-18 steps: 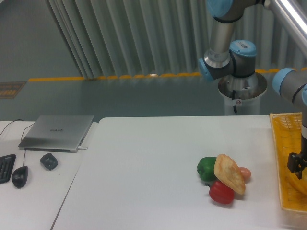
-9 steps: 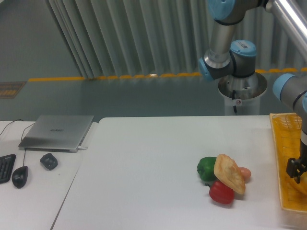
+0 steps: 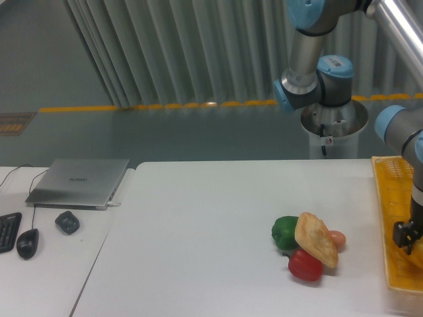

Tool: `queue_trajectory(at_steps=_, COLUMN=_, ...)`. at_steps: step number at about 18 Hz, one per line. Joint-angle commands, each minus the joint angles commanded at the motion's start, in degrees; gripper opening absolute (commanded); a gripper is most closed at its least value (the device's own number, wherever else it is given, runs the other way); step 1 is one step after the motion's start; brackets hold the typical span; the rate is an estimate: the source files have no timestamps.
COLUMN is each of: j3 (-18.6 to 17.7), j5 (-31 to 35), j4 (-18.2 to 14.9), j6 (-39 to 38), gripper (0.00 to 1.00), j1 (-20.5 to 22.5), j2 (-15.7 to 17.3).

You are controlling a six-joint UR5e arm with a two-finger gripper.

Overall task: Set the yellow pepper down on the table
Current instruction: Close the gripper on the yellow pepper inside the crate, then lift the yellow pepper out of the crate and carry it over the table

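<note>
My gripper (image 3: 404, 238) hangs low inside the yellow mesh basket (image 3: 391, 198) at the far right edge of the view. Its dark fingers are small and partly cut off, so I cannot tell how the jaws stand. Just under and right of them shows a rounded glossy yellow shape, the yellow pepper (image 3: 415, 256), mostly cut off by the frame edge. Whether the fingers touch it is not clear. The white table (image 3: 198, 231) spreads out to the left of the basket.
A green pepper (image 3: 285, 232), a tan bread-like item (image 3: 316, 239), a red pepper (image 3: 305, 265) and a small orange item (image 3: 338, 239) cluster on the table. A laptop (image 3: 79, 181), mouse (image 3: 27, 243) and small dark object (image 3: 67, 222) lie on the left desk.
The gripper has sunk a little lower into the basket, and the arm's elbow has dropped slightly. Nothing on the table has moved.
</note>
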Motion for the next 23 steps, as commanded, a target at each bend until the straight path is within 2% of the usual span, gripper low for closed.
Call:
queue_trajectory(at_steps=3, j3=0.1, j5=0.0, j4=-0.1, j6=0.1, gripper=0.63, j1=0.0, j2=0.1)
queue_trajectory(at_steps=6, j3=0.9, j5=-1.1, j4=-0.4, j6=0.4, gripper=0.62, j1=0.3, j2=0.8)
queue_trajectory(at_steps=7, j3=1.1, j5=-1.1, j4=-0.6, j6=0.4, gripper=0.58, j1=0.4, j2=1.1)
queue_trajectory(at_steps=13, j3=4.4, j5=-1.1, j4=-8.4, j6=2.5, gripper=0.57, j1=0.8, j2=3.1)
queue_trajectory(at_steps=16, j3=5.1, j5=-2.3, j4=-11.8, j6=3.3, gripper=0.57, j1=0.9, j2=5.1)
queue_trajectory(at_steps=20, j3=5.4, j5=-7.6, j4=-16.7, j6=9.8, gripper=0.56, j1=0.7, j2=9.0)
queue_trajectory(at_steps=23, j3=5.6, j5=-7.9, j4=-20.0, j6=13.5, gripper=0.56, j1=-1.0, j2=10.0)
